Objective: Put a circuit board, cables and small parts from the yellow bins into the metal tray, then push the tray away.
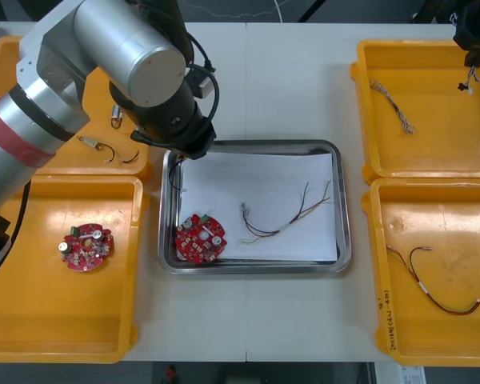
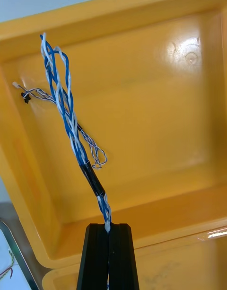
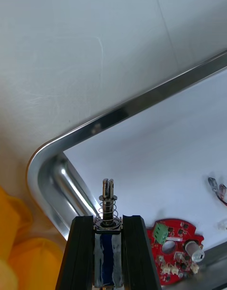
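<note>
1. The left gripper (image 3: 108, 219) pinches a small metal part (image 3: 109, 200) (a spring coils around its stem) over the far-left corner of the metal tray (image 3: 52, 162).
2. On the tray's white inside lie a round red circuit board (image 1: 199, 238) and a thin cable (image 1: 288, 216).
3. The right gripper (image 2: 108, 226) is clamped on a twisted blue and white cable (image 2: 71, 124) above the far right yellow bin (image 2: 156, 105), where another cable (image 1: 394, 106) lies.
</note>
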You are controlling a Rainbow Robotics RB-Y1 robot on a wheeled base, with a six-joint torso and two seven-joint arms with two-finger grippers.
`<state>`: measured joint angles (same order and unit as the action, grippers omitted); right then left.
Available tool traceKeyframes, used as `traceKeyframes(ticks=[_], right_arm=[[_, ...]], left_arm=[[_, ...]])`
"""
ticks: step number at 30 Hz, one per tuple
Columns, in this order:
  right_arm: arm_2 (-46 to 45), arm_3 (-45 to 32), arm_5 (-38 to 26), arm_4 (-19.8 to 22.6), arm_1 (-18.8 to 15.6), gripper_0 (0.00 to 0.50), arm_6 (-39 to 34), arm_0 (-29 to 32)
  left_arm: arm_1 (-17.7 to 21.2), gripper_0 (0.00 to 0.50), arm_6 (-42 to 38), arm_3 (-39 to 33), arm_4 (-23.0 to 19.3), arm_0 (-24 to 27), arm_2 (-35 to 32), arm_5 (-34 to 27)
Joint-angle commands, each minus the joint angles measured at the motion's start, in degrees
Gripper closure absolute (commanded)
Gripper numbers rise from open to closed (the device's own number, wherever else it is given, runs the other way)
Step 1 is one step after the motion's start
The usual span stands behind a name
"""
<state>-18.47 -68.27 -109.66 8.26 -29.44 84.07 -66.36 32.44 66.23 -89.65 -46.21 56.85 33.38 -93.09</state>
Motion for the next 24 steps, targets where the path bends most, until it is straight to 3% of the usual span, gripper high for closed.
traceKeyframes(ticks=[1, 9, 17, 18, 19, 21, 23, 24], right_arm=[[-1.39, -5.91, -0.34, 0.62, 1.23, 0.5, 1.62, 3.08], [-1.3, -8.73, -0.34, 0.97, 1.32, 0.5, 1.8, 4.22], [-0.86, -12.86, -0.34, 1.15, 1.84, 0.5, 1.8, 6.94], [-0.69, -13.3, -0.34, 1.24, 1.93, 0.5, 1.88, 7.12], [-0.42, -13.47, -0.34, 1.24, 2.02, 0.5, 1.88, 7.38], [-0.25, -14.09, -0.34, 1.24, 2.28, 0.5, 1.88, 7.82], [-0.25, -15.14, -0.34, 1.41, 2.46, 0.5, 1.88, 8.52], [-0.25, -15.4, -0.34, 1.5, 2.46, 0.5, 1.97, 8.7]], left_arm=[[-1.77, 0.5, -5.84, 3.25, -0.19, 3.09, 3.62, 3.79], [-1.85, 0.5, -6.55, 7.38, 0.25, 3.0, 9.15, 10.56], [-1.85, 0.486, -6.9, 8.61, -0.72, 3.0, 10.3, 11.7], [-1.85, 0.386, -6.99, 8.61, -0.89, 3.0, 10.3, 11.61], [-1.85, 0.241, -7.25, 8.61, -1.16, 2.91, 10.39, 11.53], [-1.85, 0.085, -7.6, 8.52, -1.42, 3.0, 10.39, 10.82], [-1.85, 0.0, -8.04, 7.82, -1.6, 3.0, 10.39, 9.94], [-1.85, 0.0, -8.13, 7.73, -1.69, 3.0, 10.47, 9.59]])
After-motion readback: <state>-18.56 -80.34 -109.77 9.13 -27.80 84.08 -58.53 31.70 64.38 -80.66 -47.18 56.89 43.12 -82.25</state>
